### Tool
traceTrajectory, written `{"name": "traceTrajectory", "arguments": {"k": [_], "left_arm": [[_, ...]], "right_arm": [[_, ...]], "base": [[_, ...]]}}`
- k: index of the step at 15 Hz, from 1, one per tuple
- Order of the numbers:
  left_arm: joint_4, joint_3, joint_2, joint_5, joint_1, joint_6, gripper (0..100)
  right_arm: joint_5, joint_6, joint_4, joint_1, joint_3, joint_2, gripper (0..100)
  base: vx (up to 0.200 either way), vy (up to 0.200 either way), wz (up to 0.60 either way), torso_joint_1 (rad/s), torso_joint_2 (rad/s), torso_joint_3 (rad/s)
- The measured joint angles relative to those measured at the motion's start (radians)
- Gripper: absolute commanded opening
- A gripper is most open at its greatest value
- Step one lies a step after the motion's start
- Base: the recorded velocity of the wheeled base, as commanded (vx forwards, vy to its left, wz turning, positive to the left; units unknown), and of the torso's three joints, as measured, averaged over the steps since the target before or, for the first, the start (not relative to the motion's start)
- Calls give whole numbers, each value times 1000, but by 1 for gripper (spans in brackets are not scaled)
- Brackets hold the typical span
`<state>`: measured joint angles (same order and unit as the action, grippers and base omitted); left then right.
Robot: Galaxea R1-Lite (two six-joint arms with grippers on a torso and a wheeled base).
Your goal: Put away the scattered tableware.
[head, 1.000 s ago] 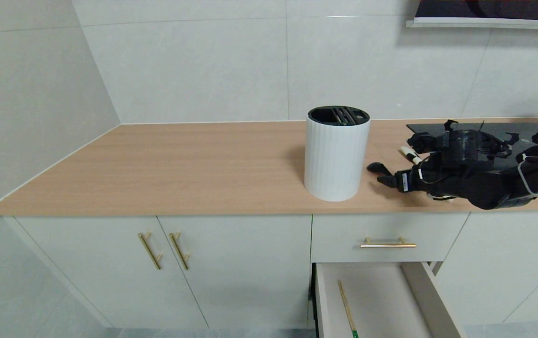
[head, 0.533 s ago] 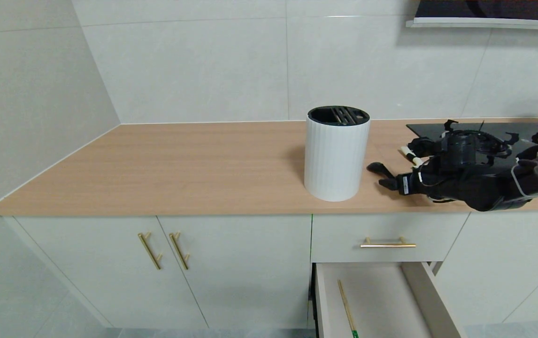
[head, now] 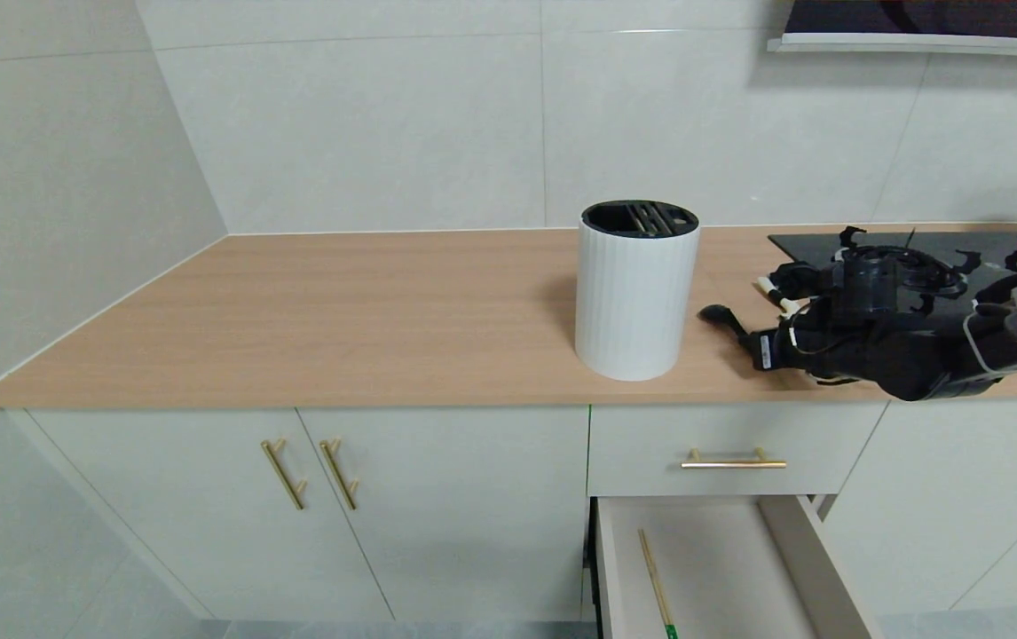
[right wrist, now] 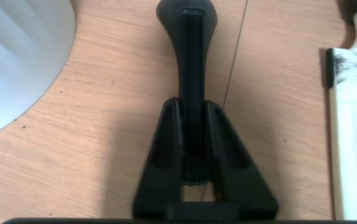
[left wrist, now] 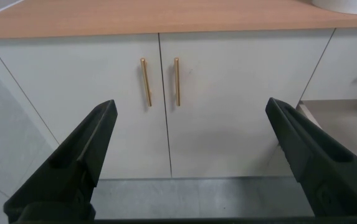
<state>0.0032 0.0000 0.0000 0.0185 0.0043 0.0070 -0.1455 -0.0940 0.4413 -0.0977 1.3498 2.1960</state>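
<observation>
Head view puts us at the far left, where the wooden countertop (head: 340,311) runs out from the tiled corner, with a pair of white cabinet doors (head: 313,515) and their gold handles underneath. In the left wrist view we find the left gripper (left wrist: 189,106) low in front of those same doors (left wrist: 166,118), below the counter edge, its fingers spread wide with nothing between them. Moving along the counter we reach the white ribbed utensil holder (head: 635,302), standing upright with its black slotted top, and it peeks in at the corner of the right wrist view too (right wrist: 16,56). Just beside it lies the black utensil handle (head: 714,315), flat on the wood with its rounded end towards the holder. And there's the right gripper (head: 752,344), low over the counter. From the right wrist view we see its fingers (right wrist: 166,134) closing in on both sides of that handle (right wrist: 189,56). A little farther along sits a white-handled utensil (head: 772,290), apart from the black one, then the black hob (head: 917,244). Below, the open drawer (head: 739,568) holds a pale chopstick (head: 653,581) with a green end.
</observation>
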Motion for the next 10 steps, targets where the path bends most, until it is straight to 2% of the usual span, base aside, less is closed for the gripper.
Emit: {"name": "traceTrajectory", "arguments": {"k": [6, 10], "left_arm": [[0, 0, 0, 0, 0, 0, 100], [0, 0, 0, 0, 0, 0, 100]], "right_arm": [[7, 5, -15, 0, -1, -18, 0], [11, 77, -103, -12, -39, -116, 0]], "base": [[0, 0, 0, 0, 0, 0], [0, 0, 0, 0, 0, 0]]}}
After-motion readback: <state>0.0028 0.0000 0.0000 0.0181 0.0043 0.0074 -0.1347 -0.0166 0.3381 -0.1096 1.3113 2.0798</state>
